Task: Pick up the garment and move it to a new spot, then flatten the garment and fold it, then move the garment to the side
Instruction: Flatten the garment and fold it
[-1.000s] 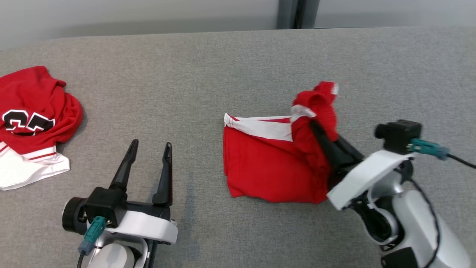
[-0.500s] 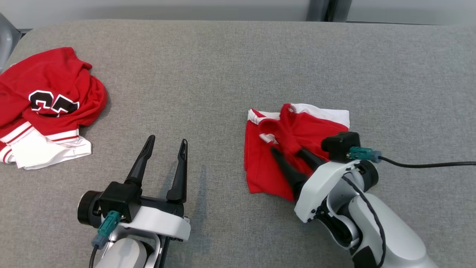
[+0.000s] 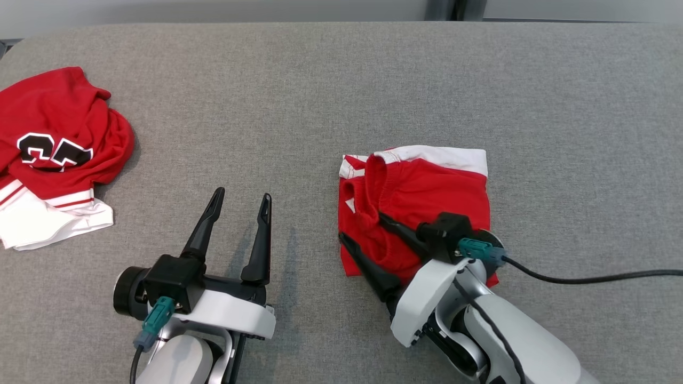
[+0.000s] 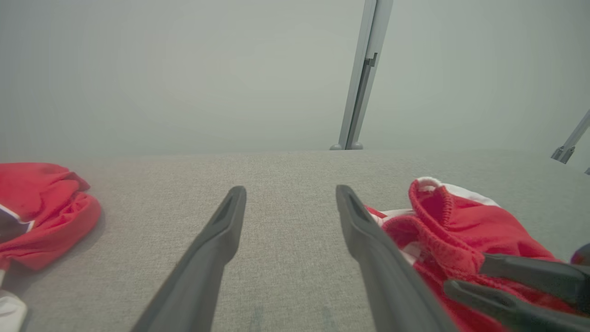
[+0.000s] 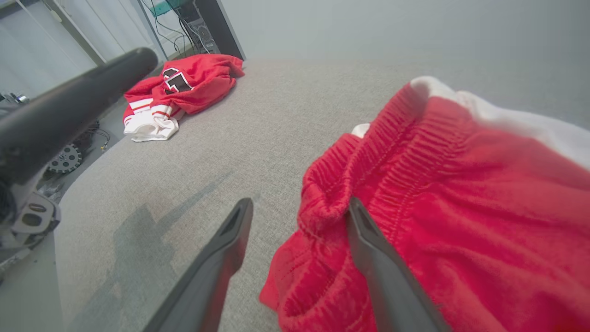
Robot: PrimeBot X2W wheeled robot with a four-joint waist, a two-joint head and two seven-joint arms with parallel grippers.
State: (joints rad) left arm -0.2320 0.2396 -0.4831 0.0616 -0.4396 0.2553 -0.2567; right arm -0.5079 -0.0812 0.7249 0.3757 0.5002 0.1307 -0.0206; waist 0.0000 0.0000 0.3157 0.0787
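On the grey tabletop (image 3: pixel 320 80), toward three o'clock, red shorts (image 3: pixel 427 197) lie folded roughly square; the move aside appears not yet made. Right end effector (image 3: pixel 360 225) straddles their seven-o'clock corner, spread wide, gripping nothing; left end effector (image 3: pixel 242 194) hangs open and empty at seven o'clock.

Two red garments lie on one grey worktop (image 3: pixel 320 96): shorts (image 3: pixel 427 192) centre right, jersey (image 3: pixel 58 117) upper left. Left gripper (image 3: pixel 241 201) and right gripper (image 3: pixel 362 225) make two.

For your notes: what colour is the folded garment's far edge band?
White: the band on the red fabric shorts, best in head view.
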